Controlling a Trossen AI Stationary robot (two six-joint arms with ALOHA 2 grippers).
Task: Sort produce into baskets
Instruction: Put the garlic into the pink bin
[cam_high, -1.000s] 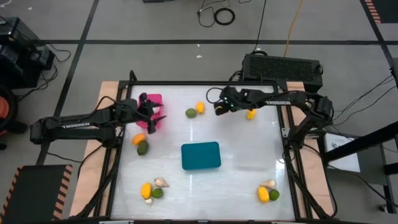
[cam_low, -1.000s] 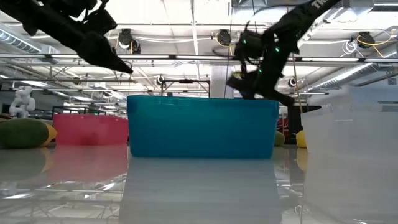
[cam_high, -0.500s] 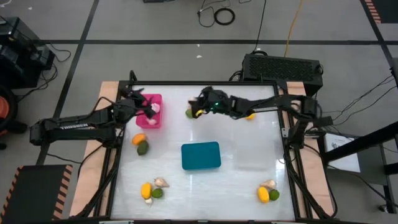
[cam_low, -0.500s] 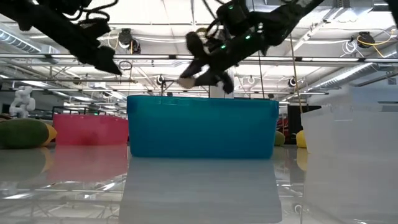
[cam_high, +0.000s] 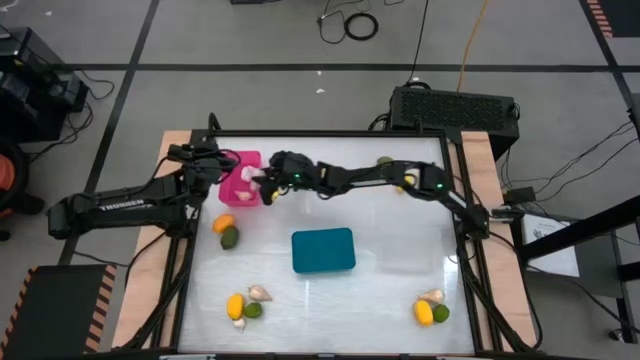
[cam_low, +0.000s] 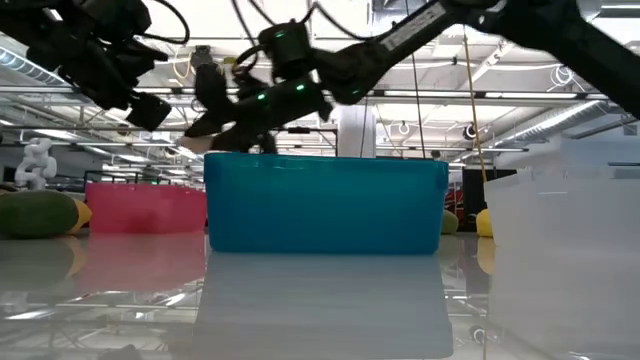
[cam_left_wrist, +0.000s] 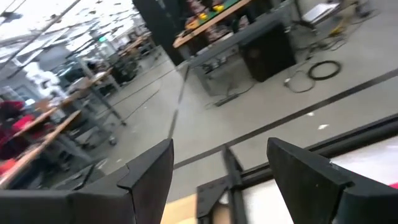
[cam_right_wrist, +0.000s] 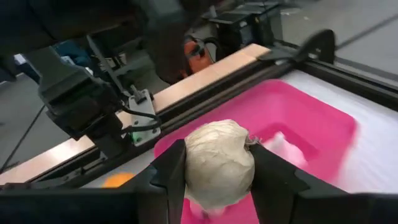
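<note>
My right gripper (cam_right_wrist: 219, 171) reaches across to the far left and is shut on a pale garlic-like bulb (cam_right_wrist: 219, 160) just above the bright pink basket (cam_right_wrist: 311, 118), which shows in the high view (cam_high: 236, 188). A second pale bulb (cam_right_wrist: 283, 146) lies inside that basket. My left gripper (cam_left_wrist: 219, 149) is open and empty beside the basket's far left corner (cam_high: 205, 158). The teal basket (cam_high: 323, 250) stands mid-table, and the faint clear basket (cam_low: 565, 215) stands to its right. My right gripper pinches the bulb between its two fingers, one on each opposite side (cam_right_wrist: 189, 165). The fingers come from the table's right, slanting down toward the pink basket. The bulb is lifted clear, hanging over the basket's right part.
An orange fruit (cam_high: 223, 223) and a green fruit (cam_high: 229, 238) lie near the pink basket. Mixed produce lies at the near left (cam_high: 245, 305) and near right (cam_high: 430, 310). A yellow fruit (cam_high: 408, 181) lies at the far right, beside my right arm.
My right gripper has swept along the far side toward the table's left edge with the bulb, from mid-table to over the pink basket. My left gripper has drawn back from the pink basket toward the far left corner.
</note>
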